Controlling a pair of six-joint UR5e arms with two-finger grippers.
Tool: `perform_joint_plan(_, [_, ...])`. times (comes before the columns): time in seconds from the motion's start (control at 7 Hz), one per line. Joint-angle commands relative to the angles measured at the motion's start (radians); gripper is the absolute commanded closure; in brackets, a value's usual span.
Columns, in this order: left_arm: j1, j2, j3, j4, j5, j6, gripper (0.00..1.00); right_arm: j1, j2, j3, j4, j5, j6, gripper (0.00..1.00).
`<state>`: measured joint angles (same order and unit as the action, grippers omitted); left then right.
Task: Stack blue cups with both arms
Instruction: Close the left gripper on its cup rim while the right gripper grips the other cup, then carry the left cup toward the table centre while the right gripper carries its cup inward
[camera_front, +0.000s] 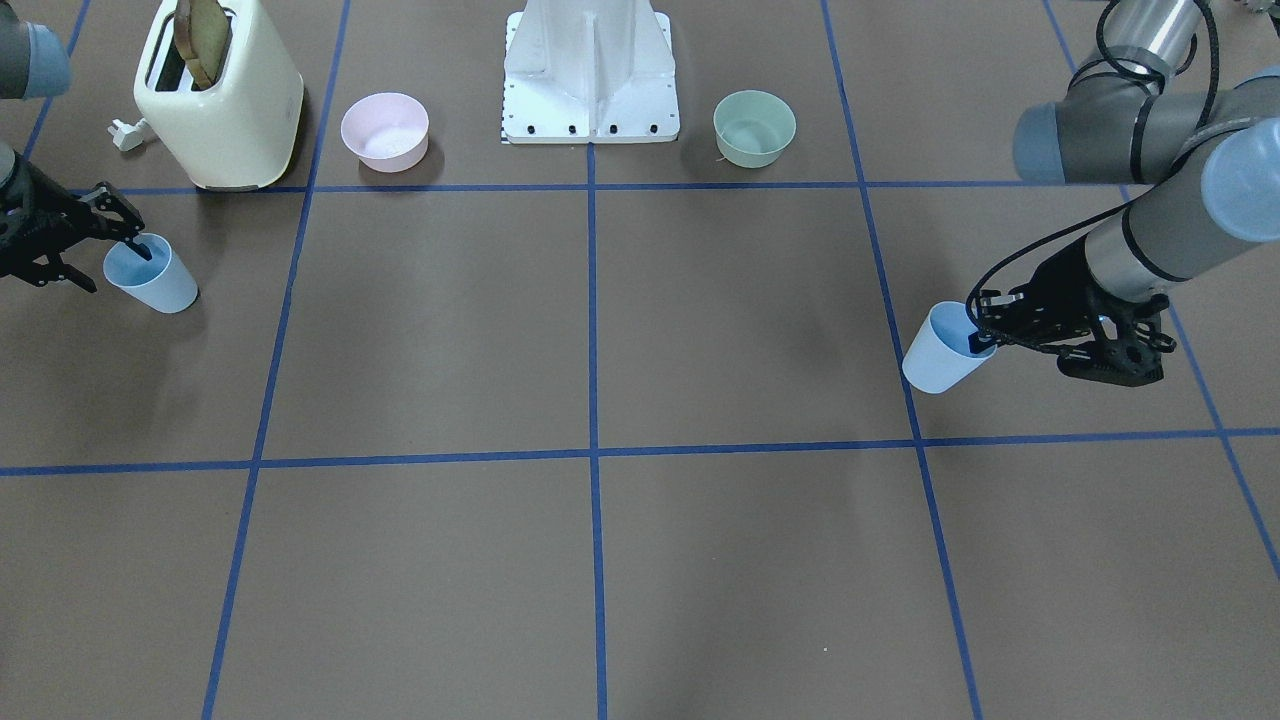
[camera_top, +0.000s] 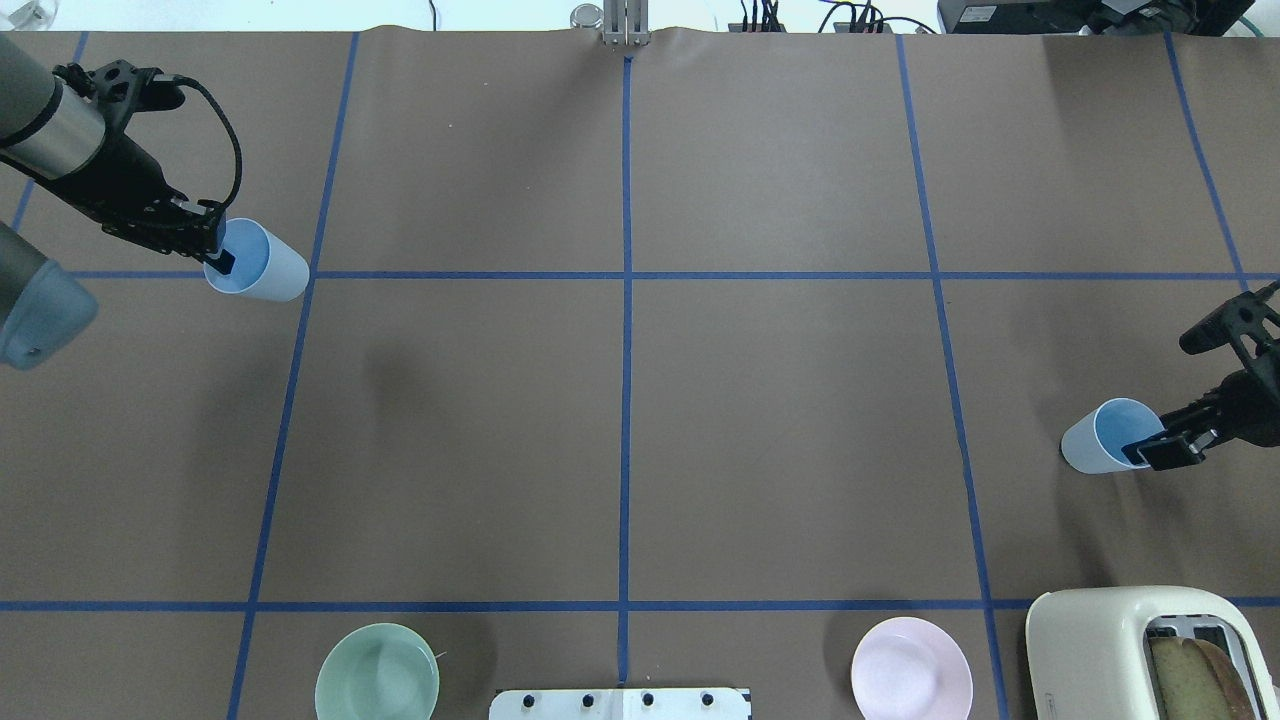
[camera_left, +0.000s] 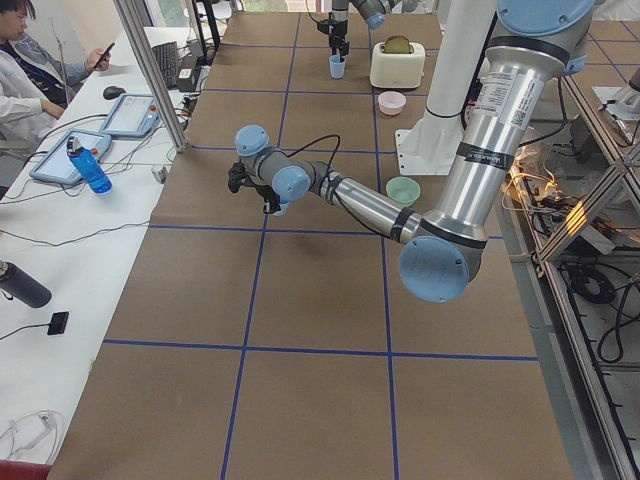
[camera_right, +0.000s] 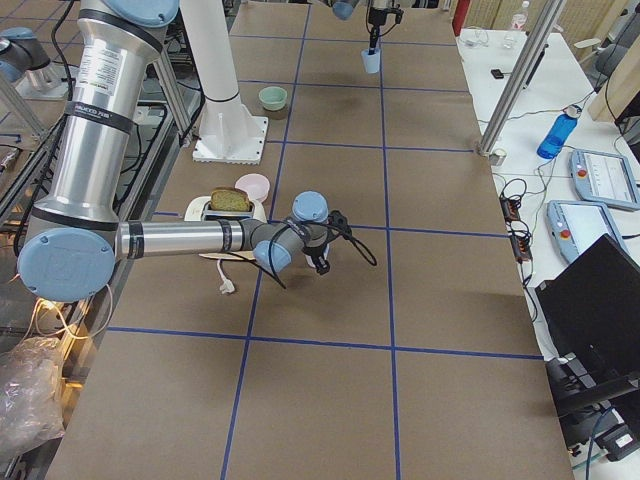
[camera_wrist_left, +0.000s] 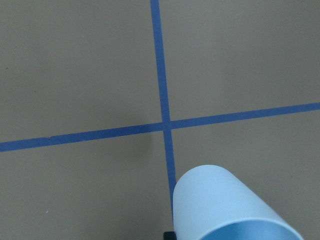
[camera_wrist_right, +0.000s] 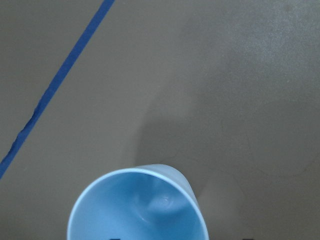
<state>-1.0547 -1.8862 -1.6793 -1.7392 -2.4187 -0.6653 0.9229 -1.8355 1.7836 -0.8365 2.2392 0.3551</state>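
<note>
The left gripper (camera_top: 220, 258) is pinching the rim of a cup (camera_top: 262, 266), one finger reaching inside and one outside. The cup is hanging just below its tips, above the table (camera_top: 780, 420). The right gripper (camera_top: 1152, 448) is closing on the rim of the other cup (camera_top: 1100, 438). The toaster (camera_top: 1110, 650) is standing near the right gripper, on its base side. The cups are well apart.
</note>
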Motion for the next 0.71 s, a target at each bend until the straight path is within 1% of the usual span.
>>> perform_joint_plan(0.0, [0.001,-0.011,-0.023,0.033,0.001,-0.01,1.0,0.024,0.016,0.003,-0.048,0.013,-0.001,0.6])
perform_joint_plan(0.14, [0.001,-0.011,-0.028,0.035,0.001,-0.013,1.0,0.028,0.043,0.005,-0.082,0.013,-0.001,0.75])
perform_joint_plan(0.29, [0.001,-0.019,-0.031,0.035,0.001,-0.035,1.0,0.037,0.056,0.007,-0.099,0.013,-0.001,0.87])
perform_joint_plan(0.43, [0.001,-0.022,-0.033,0.035,0.001,-0.045,1.0,0.051,0.056,0.008,-0.099,0.019,-0.002,0.94])
perform_joint_plan(0.57, [0.001,-0.024,-0.033,0.035,0.0,-0.048,1.0,0.065,0.056,0.008,-0.101,0.028,-0.001,1.0])
